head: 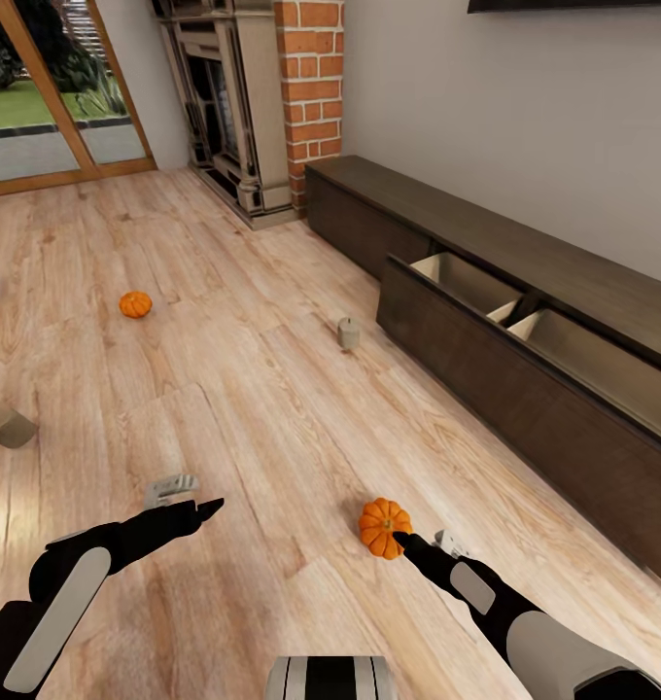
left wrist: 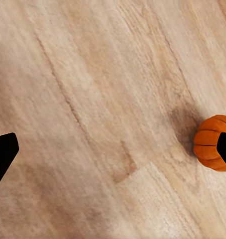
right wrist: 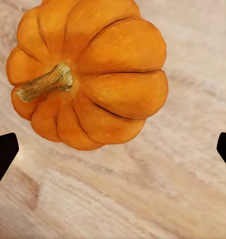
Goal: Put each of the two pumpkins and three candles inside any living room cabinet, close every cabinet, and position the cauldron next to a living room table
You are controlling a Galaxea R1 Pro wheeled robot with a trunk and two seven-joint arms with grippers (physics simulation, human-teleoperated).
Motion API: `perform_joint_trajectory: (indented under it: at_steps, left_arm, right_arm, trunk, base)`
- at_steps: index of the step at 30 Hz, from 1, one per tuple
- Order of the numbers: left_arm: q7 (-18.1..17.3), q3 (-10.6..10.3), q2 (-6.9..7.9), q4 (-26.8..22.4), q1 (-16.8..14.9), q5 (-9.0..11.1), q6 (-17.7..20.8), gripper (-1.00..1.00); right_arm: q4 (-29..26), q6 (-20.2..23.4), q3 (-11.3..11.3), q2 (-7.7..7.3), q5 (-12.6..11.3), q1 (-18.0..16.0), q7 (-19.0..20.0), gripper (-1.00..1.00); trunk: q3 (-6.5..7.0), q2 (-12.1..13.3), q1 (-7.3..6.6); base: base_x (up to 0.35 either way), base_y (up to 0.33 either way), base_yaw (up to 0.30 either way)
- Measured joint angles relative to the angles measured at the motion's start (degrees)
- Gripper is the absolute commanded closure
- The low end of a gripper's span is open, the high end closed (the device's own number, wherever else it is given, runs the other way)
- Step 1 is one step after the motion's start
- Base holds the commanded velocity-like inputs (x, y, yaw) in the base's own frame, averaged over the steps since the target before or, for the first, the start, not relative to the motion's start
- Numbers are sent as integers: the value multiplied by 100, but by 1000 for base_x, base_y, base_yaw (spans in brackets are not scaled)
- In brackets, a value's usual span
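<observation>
The near pumpkin [head: 384,526] sat on the plank floor just ahead of the right gripper [head: 405,539], whose fingers were spread wide and empty. I'd centre over the stem before closing, then carry it to the open cabinet [head: 525,321].

plank floor [head: 272,389]; brick chimney [head: 311,87]; glass doors [head: 49,87]

One orange pumpkin [head: 383,526] sits on the wood floor [head: 253,389] near the long dark cabinet [head: 525,321], whose drawer [head: 486,331] is pulled open. Another pumpkin [head: 134,304] sits farther off. A beige candle [head: 349,332] stands upright near the drawer.
</observation>
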Motion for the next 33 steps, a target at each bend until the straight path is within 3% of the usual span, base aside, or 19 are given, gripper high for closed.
perform_joint_trajectory:
  at_steps: [33]
  left_arm:
    - [-1,-5,4,0,-1,0,-2,-100]
  right_arm:
    - [25,-9,-55,-59,-33,-1,-18,-100]
  trunk:
    - [0,0,0]
  base:
    - [78,-5,0]
